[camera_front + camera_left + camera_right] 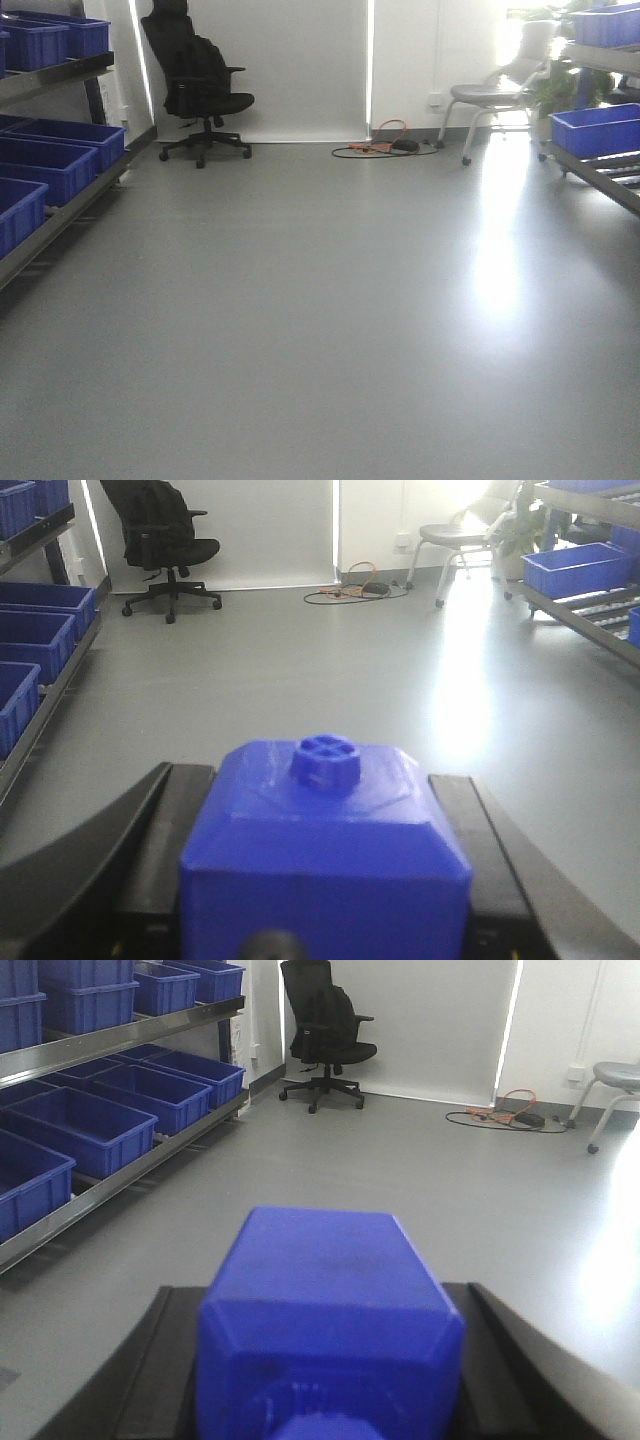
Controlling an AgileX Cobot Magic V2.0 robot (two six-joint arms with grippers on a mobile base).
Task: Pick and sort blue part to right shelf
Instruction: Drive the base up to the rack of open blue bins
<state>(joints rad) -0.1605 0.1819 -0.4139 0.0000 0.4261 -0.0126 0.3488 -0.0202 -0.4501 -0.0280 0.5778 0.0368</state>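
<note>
Left claw (pixel 312 785) clamps blue part (pixel 325 850), right claw (pixel 325 1298) clamps second part (pixel 330 1260); right shelf (pixel 600 172) is well apart. Both look rigid, light, slick plastic, so grip the flat sides.

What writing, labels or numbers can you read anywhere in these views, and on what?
None readable. The left blue part, the right blue part, the blue bins and the office chair show no print, label or number.

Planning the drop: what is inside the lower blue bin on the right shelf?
Nothing rises above the rim of the blue bin on the right shelf; its front wall covers the inside.
</note>
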